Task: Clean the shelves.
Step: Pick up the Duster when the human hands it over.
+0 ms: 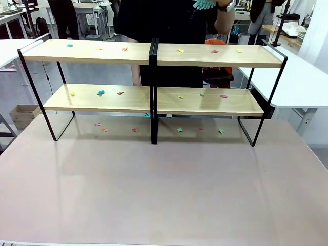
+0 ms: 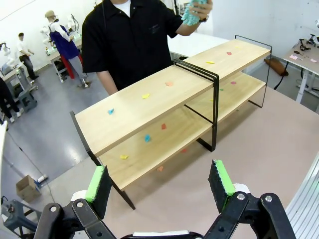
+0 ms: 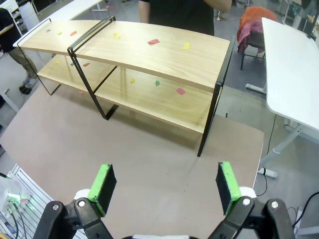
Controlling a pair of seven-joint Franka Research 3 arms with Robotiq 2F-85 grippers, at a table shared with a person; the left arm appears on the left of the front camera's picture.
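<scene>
The left pincer (image 2: 158, 175) and the right pincer (image 3: 164, 180) are hanging released and empty over the desk (image 1: 164, 195), while the shelves (image 1: 102, 52) are standing at its far side, carrying small coloured scraps (image 1: 180, 50) on both tiers.

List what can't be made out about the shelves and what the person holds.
Front view: the top edge cuts the teal thing held by the person; left wrist view shows it bunched; cloth or duster, cannot tell.
All views: the scraps on the shelves are too small to tell their material.
Front view: the lower boards hide part of the room behind them.
</scene>
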